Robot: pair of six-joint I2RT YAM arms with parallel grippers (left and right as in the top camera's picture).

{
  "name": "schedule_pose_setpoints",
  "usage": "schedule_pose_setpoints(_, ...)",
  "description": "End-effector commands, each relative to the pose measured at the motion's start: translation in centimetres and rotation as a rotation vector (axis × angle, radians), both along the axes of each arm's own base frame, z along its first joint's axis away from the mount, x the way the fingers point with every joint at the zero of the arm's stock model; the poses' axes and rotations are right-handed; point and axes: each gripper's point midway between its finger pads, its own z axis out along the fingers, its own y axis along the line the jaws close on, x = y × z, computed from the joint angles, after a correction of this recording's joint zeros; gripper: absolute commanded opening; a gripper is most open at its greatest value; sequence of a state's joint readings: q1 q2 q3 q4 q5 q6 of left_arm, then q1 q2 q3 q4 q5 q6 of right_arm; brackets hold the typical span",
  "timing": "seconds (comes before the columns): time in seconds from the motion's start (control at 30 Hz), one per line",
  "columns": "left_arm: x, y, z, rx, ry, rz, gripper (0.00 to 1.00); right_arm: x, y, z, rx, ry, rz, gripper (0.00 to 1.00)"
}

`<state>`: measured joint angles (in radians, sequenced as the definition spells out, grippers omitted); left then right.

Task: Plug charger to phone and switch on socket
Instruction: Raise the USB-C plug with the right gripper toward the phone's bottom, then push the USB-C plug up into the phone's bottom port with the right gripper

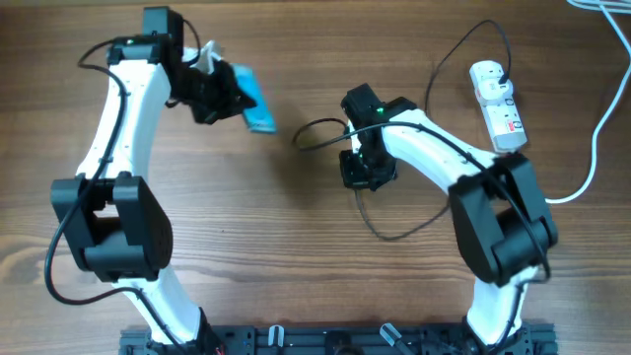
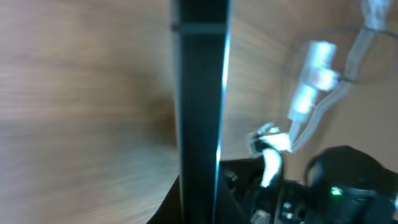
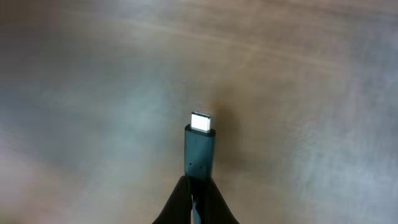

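Pinching the phone (image 1: 258, 106), the left hand (image 1: 232, 97) holds it slanted over the tabletop, just left of centre. Its cyan screen faces up in the overhead view, and it shows edge-on as a dark bar (image 2: 199, 106) in the left wrist view. The right hand (image 1: 363, 173) is pressed together on the charger (image 3: 200, 149) just behind its plug, metal tip pointing out over bare wood, well apart from the phone. Its black cable loops back to the socket (image 1: 498, 104) at the far right, beside a thick white lead (image 1: 595, 148).
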<state>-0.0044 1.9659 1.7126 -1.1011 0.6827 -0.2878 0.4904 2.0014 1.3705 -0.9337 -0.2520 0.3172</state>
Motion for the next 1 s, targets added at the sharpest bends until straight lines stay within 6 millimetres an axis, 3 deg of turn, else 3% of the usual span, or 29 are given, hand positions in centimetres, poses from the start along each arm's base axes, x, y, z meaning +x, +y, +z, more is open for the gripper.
schedule_pose_setpoints(0.0, 0.1, -5.8, 4.5, -0.243, -0.168, -0.183, 0.04, -0.1, 2.0, 10.4, 0.200, -0.186, 0.070, 0.04)
schedule_pose_setpoints(0.1, -0.3, -9.2, 7.3, -0.405, -0.257, -0.289, 0.04, -2.0, 3.0, 16.7, 0.329, -0.304, 0.113, 0.05)
schedule_pose_setpoints(0.2, -1.6, -13.0, 11.6, -0.622, -0.399, -0.462, 0.04, -3.8, 3.9, 19.6, 0.370, -0.341, 0.078, 0.04)
schedule_pose_setpoints(0.3, -1.5, -13.8, 13.1, -0.679, -0.409, -0.481, 0.04, -3.7, 4.0, 19.4, 0.332, -0.359, 0.051, 0.04)
schedule_pose_setpoints(0.43, -1.4, -13.9, 13.4, -0.692, -0.408, -0.482, 0.04, -3.2, 5.0, 20.0, 0.361, -0.387, 0.034, 0.04)
schedule_pose_setpoints(0.67, -1.4, -13.9, 13.4, -0.688, -0.435, -0.495, 0.04, -0.1, 2.0, 22.6, 0.198, -0.552, -0.076, 0.04)
schedule_pose_setpoints(0.97, -1.9, -14.3, 13.4, -0.695, -0.463, -0.530, 0.04, 0.7, 3.6, 22.9, 0.268, -0.564, -0.062, 0.04)
